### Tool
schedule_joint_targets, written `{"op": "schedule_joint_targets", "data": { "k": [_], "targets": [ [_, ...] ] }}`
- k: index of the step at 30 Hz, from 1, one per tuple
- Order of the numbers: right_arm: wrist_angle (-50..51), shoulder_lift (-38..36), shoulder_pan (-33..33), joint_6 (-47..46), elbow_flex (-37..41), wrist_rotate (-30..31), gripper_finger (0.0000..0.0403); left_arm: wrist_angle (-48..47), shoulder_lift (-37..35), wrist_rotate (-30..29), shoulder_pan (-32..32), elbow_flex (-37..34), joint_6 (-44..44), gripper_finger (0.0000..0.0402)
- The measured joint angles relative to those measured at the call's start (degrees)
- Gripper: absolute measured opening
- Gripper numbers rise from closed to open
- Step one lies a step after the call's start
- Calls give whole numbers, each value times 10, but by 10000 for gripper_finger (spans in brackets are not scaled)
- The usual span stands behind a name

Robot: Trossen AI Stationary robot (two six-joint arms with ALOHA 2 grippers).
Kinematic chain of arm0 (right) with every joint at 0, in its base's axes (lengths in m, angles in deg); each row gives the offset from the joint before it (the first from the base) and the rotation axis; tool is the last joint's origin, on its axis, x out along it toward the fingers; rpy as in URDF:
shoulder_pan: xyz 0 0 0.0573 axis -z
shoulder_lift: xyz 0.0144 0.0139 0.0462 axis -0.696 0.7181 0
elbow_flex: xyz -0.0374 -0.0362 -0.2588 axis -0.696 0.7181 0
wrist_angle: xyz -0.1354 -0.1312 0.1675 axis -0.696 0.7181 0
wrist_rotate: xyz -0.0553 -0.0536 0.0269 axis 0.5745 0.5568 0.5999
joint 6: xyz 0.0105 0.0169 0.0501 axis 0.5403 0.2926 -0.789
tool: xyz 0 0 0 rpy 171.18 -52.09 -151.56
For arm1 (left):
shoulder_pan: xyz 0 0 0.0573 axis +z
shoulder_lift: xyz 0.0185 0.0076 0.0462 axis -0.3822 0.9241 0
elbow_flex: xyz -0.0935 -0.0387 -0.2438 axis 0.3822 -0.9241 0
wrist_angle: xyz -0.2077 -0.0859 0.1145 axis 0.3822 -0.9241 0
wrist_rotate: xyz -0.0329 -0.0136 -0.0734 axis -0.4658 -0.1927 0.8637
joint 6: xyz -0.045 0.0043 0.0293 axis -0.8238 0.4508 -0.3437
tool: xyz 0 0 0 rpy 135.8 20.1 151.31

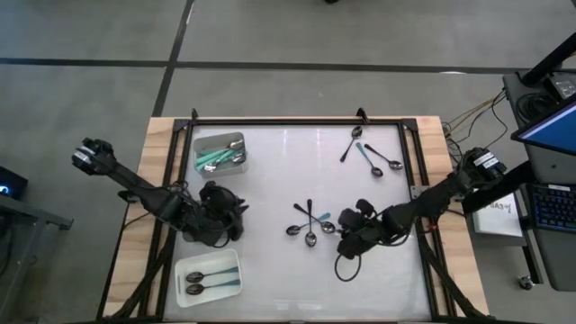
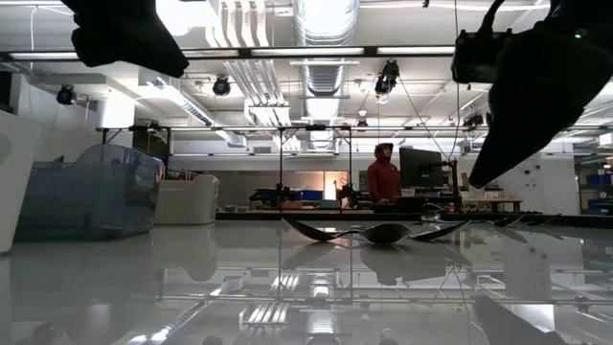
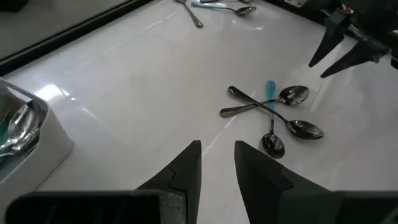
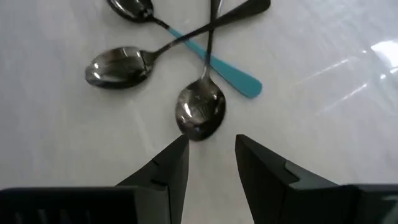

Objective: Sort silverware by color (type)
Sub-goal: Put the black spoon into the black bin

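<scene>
Right wrist view showed the right hand released, its fingers parted and holding nothing, hanging just above the bowl of a spoon whose handle ran straight away from the hand. That spoon belonged to a small crossed pile near the middle of the counter: three spoons overlapping, one with a teal handle lying slantwise under the others. From above, the pile sat just beside the right hand, on the side toward the counter's centre, while the left hand, also released and empty, waited well apart across bare white surface. So the right arm looked the nearer one for the next pick, and I'd judge the grip needed to close across the thin neck behind that nearest bowl. A tray at the far left corner held teal spoons, another tray at the near left edge held dark-bowled ones with teal handles. More spoons lay near the far right corner.
</scene>
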Motion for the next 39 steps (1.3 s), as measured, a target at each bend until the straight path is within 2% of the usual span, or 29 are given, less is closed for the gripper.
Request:
{"op": "schedule_joint_targets", "data": {
  "k": [3,8,11,15,20,25,29,35,39],
  "targets": [
    [20,0,6,14,0,-11,123,20,21,22,15,0,-3,79],
    [50,-10,11,24,0,-57,123,106,76,80,49,0,-15,79],
    [46,-18,11,48,0,-55,123,122,110,91,67,8,-16,79],
    [41,-18,23,39,0,-15,123,114,149,92,79,34,-16,79],
    [41,-8,39,-24,1,57,123,110,198,111,93,68,-16,79],
    [51,-4,41,-24,1,67,123,111,255,117,99,119,-12,79],
    [94,-4,41,-24,1,67,123,105,316,125,104,176,23,79],
    [177,-4,41,-42,1,67,123,29,413,125,113,277,24,79],
    [206,-4,41,-43,2,67,123,7,459,154,122,325,20,79]
  ]
}}
